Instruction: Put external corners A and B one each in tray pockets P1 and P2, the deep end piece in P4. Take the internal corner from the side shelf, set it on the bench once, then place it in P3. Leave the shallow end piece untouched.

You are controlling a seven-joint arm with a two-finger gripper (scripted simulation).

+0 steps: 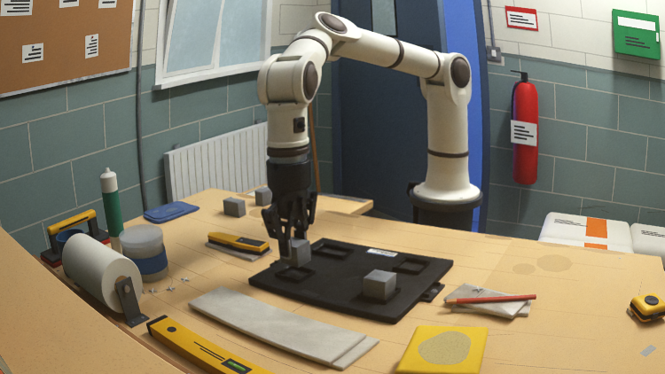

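The raised side shelf at the bench's far edge is partly hidden behind the arm, and a small grey block stands on it. My gripper is closed around a grey block, held just above the near-left pocket of the black tray. Another grey block sits in the tray's near-right pocket. The far-left pocket and far-right pocket are empty. One more grey block stands on the bench left of the shelf.
A yellow-and-black tool lies on the bench just left of the tray. A long grey board and a yellow level lie along the near edge. A paper roll, tub and tube stand at left; a pencil lies right.
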